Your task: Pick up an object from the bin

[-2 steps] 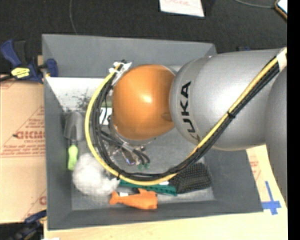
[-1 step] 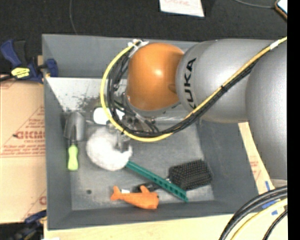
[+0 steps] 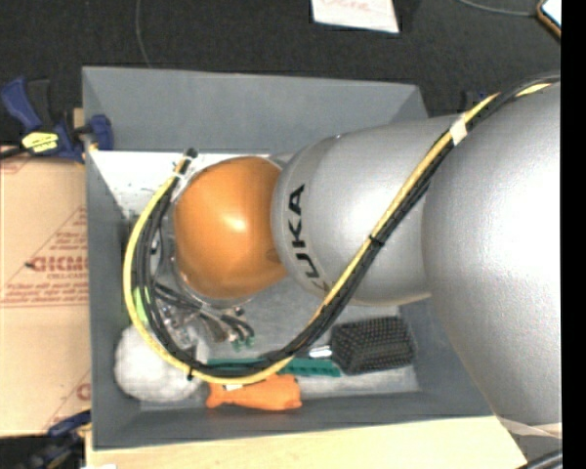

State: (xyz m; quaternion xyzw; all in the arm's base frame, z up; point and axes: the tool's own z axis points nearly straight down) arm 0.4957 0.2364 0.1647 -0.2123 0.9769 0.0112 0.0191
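Observation:
My gripper [image 3: 213,324] is low in the bin's front left part, showing just beneath the orange cover. A white fluffy lump [image 3: 145,370] lies immediately to its left in the front left corner. An orange soft thing [image 3: 258,396] lies along the front wall, just in front of the gripper. A black bristled brush [image 3: 372,345] with a green handle [image 3: 304,367] lies to the right of the gripper, its handle pointing toward it. I see nothing held by the gripper.
The arm and its orange cover hide the middle and right of the bin. Yellow and black cables loop round the wrist down to the front wall. A bare strip of floor shows along the back wall.

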